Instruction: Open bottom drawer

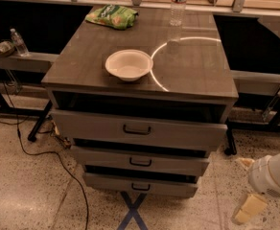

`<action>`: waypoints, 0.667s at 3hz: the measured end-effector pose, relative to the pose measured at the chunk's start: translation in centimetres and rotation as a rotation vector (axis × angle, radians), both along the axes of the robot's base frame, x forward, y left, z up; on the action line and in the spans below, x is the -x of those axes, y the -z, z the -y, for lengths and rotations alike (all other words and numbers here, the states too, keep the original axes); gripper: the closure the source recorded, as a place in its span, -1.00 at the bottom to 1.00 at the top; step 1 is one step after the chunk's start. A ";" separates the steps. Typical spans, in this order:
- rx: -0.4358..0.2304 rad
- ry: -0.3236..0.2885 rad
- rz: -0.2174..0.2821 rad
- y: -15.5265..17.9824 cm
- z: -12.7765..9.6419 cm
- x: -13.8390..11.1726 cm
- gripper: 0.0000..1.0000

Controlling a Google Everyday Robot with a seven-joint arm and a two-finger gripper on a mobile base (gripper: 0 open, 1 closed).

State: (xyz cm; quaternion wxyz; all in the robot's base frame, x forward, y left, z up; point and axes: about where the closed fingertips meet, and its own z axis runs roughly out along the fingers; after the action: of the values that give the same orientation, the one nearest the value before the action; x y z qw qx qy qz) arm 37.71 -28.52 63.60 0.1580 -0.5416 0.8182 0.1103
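Note:
The bottom drawer (169, 188) is the lowest and narrowest grey front of the cabinet, with a small black bar handle (141, 187). A dark gap shows above its front. My gripper (239, 190) hangs low at the right, to the right of the cabinet and about level with the bottom drawer. It is apart from the drawer and its handle. Its two beige fingers (248, 210) are spread apart and hold nothing.
A white bowl (128, 64), a green bag (112, 16) and a water bottle (178, 4) sit on the cabinet top (192, 66). The middle drawer (140, 161) and top drawer (137, 129) lie above. A black cable (39, 153) and blue floor tape (133, 212) lie nearby.

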 end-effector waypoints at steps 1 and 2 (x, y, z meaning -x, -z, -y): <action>-0.030 -0.007 -0.009 6.5 -1.9 -0.6 -1.00; -0.058 -0.024 -0.040 14.7 -4.0 -1.0 -1.00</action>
State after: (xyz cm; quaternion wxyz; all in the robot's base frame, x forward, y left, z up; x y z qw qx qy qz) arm 38.70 -24.49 48.86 0.1559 -0.5444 0.8110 0.1468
